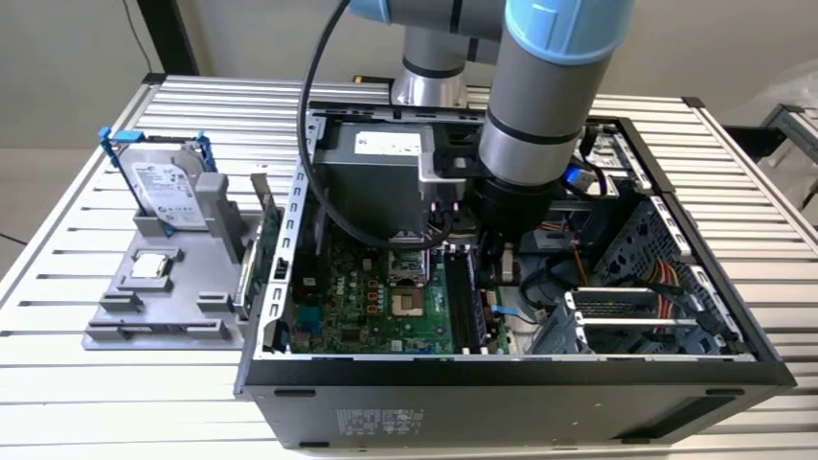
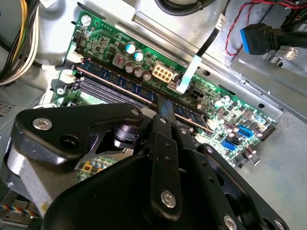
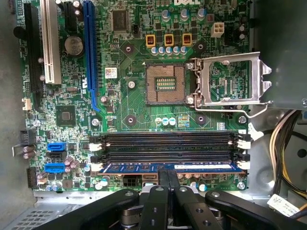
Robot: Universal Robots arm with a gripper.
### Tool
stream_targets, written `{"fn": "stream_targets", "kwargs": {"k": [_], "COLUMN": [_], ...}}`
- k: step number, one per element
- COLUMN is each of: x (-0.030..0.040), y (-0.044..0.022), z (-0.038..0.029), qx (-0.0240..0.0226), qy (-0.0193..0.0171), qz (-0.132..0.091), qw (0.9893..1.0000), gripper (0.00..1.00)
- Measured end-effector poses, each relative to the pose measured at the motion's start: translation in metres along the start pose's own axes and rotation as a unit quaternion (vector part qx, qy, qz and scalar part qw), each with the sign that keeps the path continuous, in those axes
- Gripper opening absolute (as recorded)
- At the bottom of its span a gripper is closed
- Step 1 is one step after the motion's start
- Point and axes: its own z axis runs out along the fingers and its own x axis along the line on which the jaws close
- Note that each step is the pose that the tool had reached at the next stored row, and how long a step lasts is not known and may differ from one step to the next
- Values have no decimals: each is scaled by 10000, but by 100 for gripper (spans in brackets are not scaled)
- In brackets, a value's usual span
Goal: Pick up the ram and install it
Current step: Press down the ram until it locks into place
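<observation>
In the exterior view, the grey-and-blue arm reaches down into the open black computer case point(image 1: 511, 369), over the green motherboard point(image 1: 371, 297). In the first wrist view, the black gripper point(image 3: 167, 178) pinches the long, thin blue-labelled ram point(image 3: 139, 167), seated in the motherboard's slot nearest the gripper. In the second wrist view, narrow fingers point(image 2: 165, 111) grip its edge.

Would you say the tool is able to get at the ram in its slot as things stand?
Probably yes: the tool is already closed on the ram from above in the first wrist view, with the neighbouring memory slots empty and nothing crossing between them.
</observation>
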Motion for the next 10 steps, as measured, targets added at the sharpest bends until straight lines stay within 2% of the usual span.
{"fn": "stream_targets", "kwargs": {"k": [10], "x": [-2], "y": [1], "z": [57], "qx": [-1], "qy": [1], "qz": [0], "qw": [10000], "gripper": [0]}}
